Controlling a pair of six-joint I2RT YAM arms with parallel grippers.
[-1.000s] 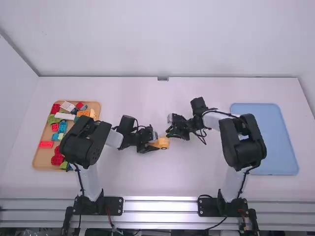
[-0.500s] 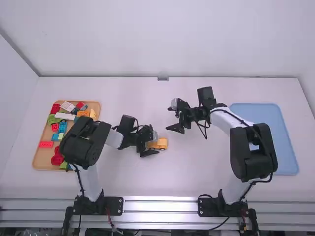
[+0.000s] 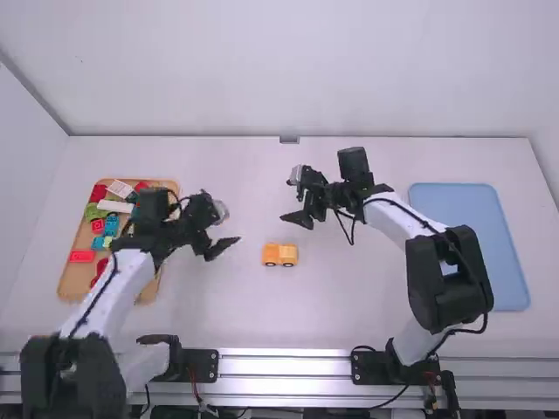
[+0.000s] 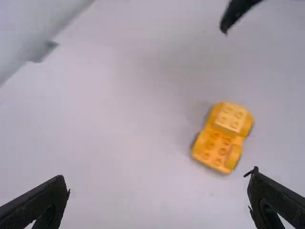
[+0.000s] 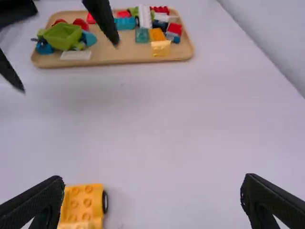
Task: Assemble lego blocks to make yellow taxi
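Yellow taxi (image 3: 279, 254) sits on the counter (image 3: 349, 305), long axis nine-to-three o'clock in the high view; left end effector (image 4: 158, 181), spread, at nine, right end effector (image 5: 152, 182), spread, near twelve, neither clearly nearer.

Yellow Lego car (image 3: 280, 253) sits on wheels mid-tbl (image 3: 349, 301), L gripper (image 3: 224, 248) just L of it, R gripper (image 3: 297, 219) just beyond, both apart from it, w/ wooden tray (image 3: 73, 286) of multicol. blocks (image 3: 82, 257) at L side & lt-blue tray (image 3: 502, 262) at R.
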